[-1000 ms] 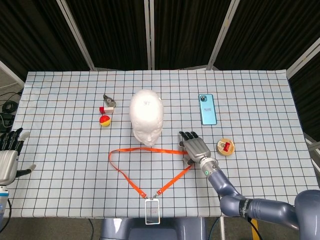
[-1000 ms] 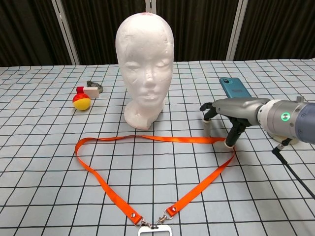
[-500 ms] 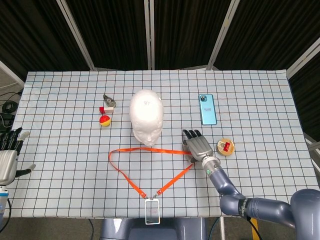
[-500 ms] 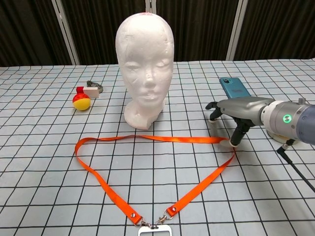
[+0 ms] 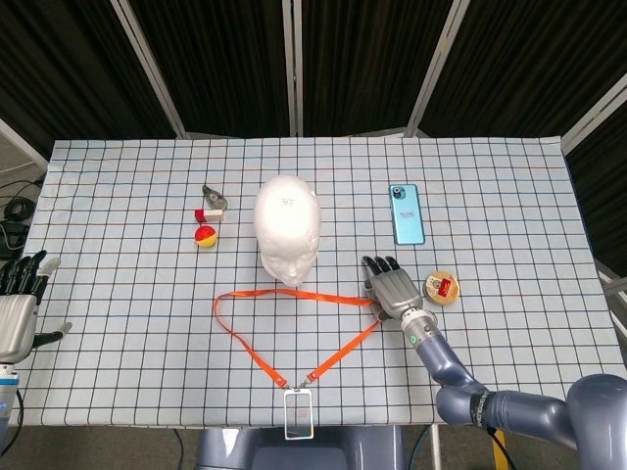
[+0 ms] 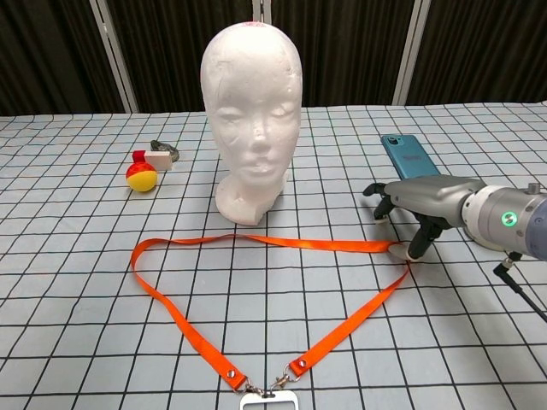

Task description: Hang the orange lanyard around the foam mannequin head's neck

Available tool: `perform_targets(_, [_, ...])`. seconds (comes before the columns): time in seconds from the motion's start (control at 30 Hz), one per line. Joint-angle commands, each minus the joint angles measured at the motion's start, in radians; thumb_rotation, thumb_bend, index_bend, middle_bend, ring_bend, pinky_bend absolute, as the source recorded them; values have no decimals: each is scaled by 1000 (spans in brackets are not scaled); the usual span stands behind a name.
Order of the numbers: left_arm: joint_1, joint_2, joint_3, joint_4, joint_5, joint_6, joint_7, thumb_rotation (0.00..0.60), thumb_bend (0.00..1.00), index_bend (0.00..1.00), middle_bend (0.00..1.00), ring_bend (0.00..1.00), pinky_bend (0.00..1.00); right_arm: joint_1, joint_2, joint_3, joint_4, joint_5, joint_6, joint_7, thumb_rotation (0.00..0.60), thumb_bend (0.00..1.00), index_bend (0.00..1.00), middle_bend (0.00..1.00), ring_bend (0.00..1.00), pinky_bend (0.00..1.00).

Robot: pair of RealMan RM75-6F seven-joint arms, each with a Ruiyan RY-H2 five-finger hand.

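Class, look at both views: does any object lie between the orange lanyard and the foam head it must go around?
Nothing visible does. The orange lanyard lies on bare cloth directly before the foam head; the ball sits off to one side.

Orange lanyard (image 6: 256, 241) lies looped flat before upright white foam head (image 6: 250, 120).

Lanyard (image 5: 294, 333) lies before the mannequin head (image 5: 287, 227), mid-table (image 5: 118, 294).
Right hand (image 5: 394, 289) at the loop's right corner; phone (image 5: 406, 212) behind it.
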Motion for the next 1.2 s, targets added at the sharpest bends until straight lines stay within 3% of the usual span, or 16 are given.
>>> perform_targets(0.03, [-6, -2, -3, -3, -1, -6, 5, 600, 0, 0, 0, 0, 0, -10, 0, -4, 12, -40, 5, 28, 600, 437, 651, 29, 0, 0])
perform_targets(0.2, [-46, -13, -19, -16, -10, -56, 7, 600, 15, 0, 0, 0, 0, -23, 15, -10, 9, -76, 1, 61, 600, 470, 666, 41, 0, 0])
perform_targets(0.43, [-177, -44, -68, -61, -64, -231, 60, 600, 235, 10, 0, 0, 0, -49, 65, -14, -63, -123, 9, 118, 600, 525, 677, 56, 0, 0])
perform_targets(0.7, [-322, -158, -116, -60, -150, -380, 167, 600, 313, 317, 0, 0, 0, -63, 79, -8, -87, -157, 18, 157, 600, 528, 687, 71, 0, 0])
perform_targets(0.9, [-416, -349, -116, 66, -191, -446, 190, 600, 386, 392, 0, 0, 0, -69, 84, 4, -87, -184, 18, 196, 600, 533, 700, 86, 0, 0])
perform_targets(1.2, [-454, -447, -94, 148, -217, -468, 212, 600, 416, 443, 0, 0, 0, -75, 98, 7, -85, -200, 5, 227, 600, 534, 703, 88, 0, 0])
